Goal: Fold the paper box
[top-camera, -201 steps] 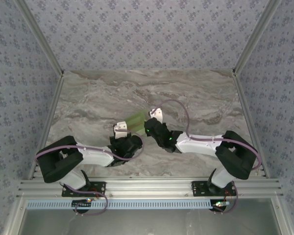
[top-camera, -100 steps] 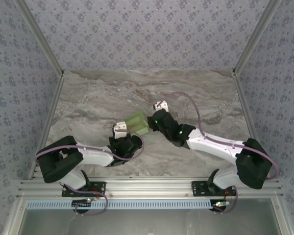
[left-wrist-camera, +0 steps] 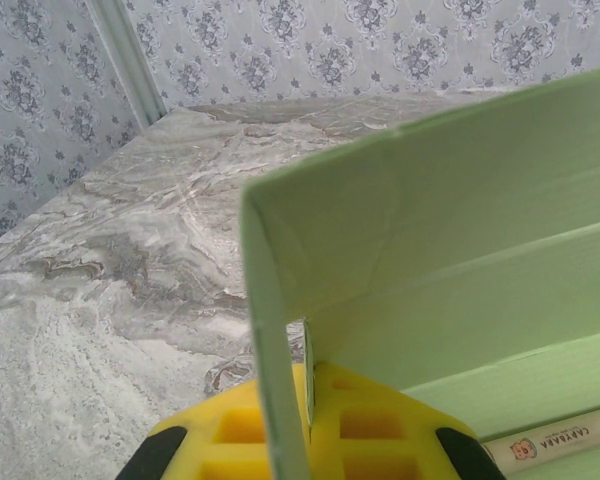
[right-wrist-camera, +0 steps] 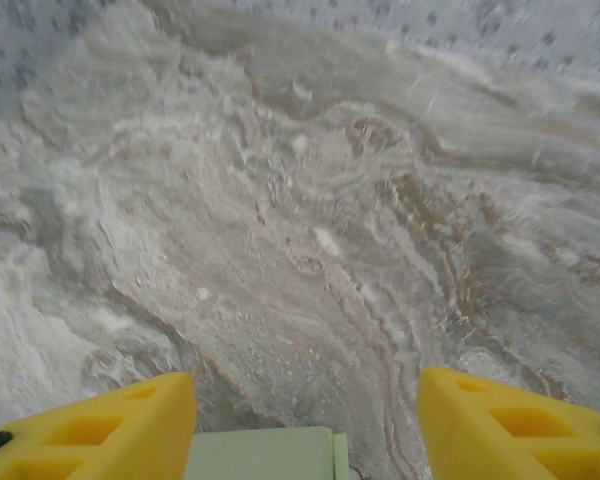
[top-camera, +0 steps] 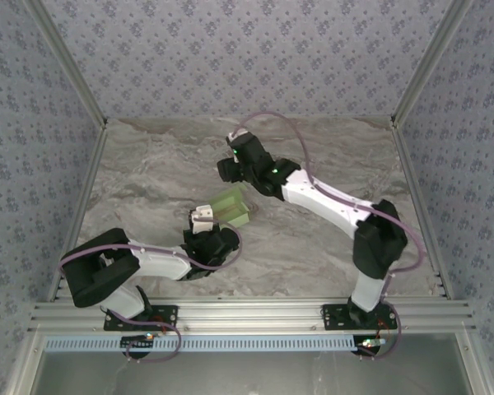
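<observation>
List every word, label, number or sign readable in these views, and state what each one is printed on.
"SAKURARA": printed along the pale stick lying against the paper box in the left wrist view. The letters are small and soft, so the spelling is uncertain.
A small orange logo sits beside that word on the stick and is too small to read.
There is no other text. The visible faces of the paper box are plain.

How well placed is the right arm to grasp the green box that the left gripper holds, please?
Probably well, yes: the right gripper hangs open just beyond the box, nothing lying between them, and the left gripper clamps only its near end.
</observation>
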`<state>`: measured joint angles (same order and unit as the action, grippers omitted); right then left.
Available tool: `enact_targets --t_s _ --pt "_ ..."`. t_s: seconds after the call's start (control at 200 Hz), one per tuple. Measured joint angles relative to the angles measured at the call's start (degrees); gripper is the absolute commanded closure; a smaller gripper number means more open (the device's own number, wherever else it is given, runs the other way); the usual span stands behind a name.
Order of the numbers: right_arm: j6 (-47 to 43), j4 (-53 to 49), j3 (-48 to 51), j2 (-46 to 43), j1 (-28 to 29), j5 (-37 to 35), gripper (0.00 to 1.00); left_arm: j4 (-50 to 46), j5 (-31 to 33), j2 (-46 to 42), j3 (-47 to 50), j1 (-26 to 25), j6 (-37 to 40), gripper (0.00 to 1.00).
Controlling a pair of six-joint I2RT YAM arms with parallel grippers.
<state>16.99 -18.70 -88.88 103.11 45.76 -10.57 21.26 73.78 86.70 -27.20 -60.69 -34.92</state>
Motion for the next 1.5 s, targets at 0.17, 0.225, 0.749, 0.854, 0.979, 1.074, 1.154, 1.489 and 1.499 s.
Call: enact_targets --t_s 0.17,0.225,0.749,0.854,0.979,1.074,1.154,1.489,1.499 --pt "-0.4 -6.0 -2.8 5.4 -0.3 3.1 0.41 -0.6 0.5 0.0 0.0 -0.4 0.3 1.00" --pt "-0.4 -7.2 -2.4 5.5 -0.3 3.6 0.42 -1.2 0.7 0.0 0.0 -0.7 0.3 1.00" --pt "1.0 -6.4 7.2 2.5 3.0 1.8 0.44 -81.5 13.8 23.2 -27.3 -12.4 -61.8 0.92" --pt "1.4 -6.4 8.9 2.5 3.7 1.3 0.44 -95.8 15.5 30.6 -30.2 -15.1 -73.5 0.92" --pt "1.7 -5.3 11.1 1.9 3.8 1.1 0.44 -105.5 16.1 29.6 -29.2 -16.9 -79.8 0.90" --pt "1.7 -5.2 11.5 1.3 3.2 1.2 0.44 -109.4 16.1 28.2 -28.5 -16.7 -81.9 0.89" --pt "1.6 -5.2 11.5 1.1 2.6 1.2 0.44 -111.5 16.1 27.0 -28.5 -16.6 -82.9 0.88" --pt "-0.6 -7.8 10.9 1.1 2.2 1.4 0.42 -113.9 16.0 23.5 -28.5 -16.4 -83.7 0.79" --pt "-0.7 -7.8 10.8 1.1 2.2 1.4 0.42 -113.9 16.0 23.3 -28.5 -16.3 -83.7 0.79"
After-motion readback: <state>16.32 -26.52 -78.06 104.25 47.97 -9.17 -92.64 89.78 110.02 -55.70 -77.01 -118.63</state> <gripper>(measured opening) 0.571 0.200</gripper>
